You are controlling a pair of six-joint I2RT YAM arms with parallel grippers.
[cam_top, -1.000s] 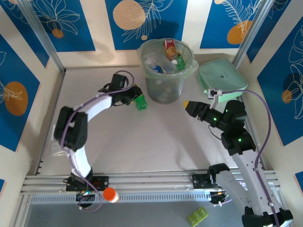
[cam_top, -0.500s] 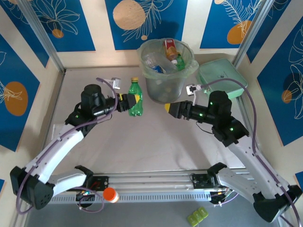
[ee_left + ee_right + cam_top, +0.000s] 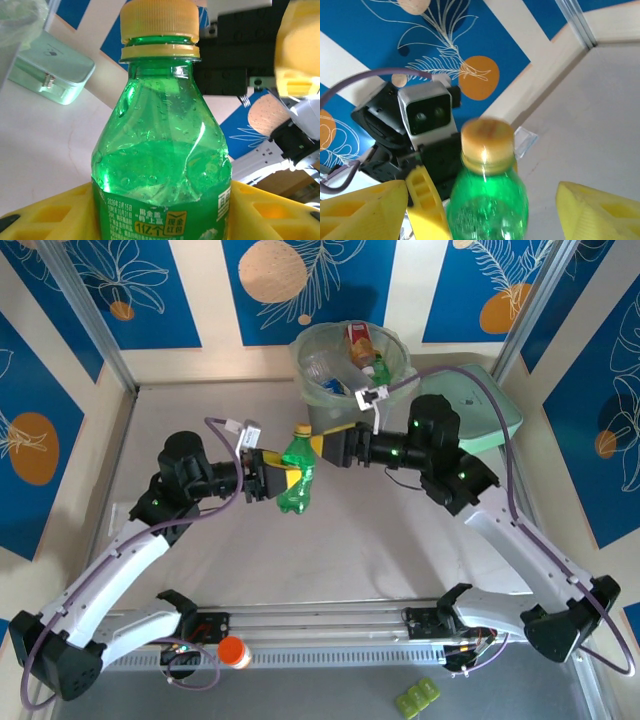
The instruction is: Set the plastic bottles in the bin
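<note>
**Green bottle being passed left to right over the table's middle**

The left gripper point(image 3: 270, 480) is pinching the one green bottle point(image 3: 297, 482) by its lower body. It is holding it over the table's point(image 3: 180, 415) middle, away from the foot of the bin point(image 3: 303, 352), where it was a second ago. The right gripper point(image 3: 320, 447) has swung in from the right edge and is spreading its jaws either side of the bottle's neck. This looks like a handover. Count: one bottle in hand, at least four in the one bin at the far edge.
</note>
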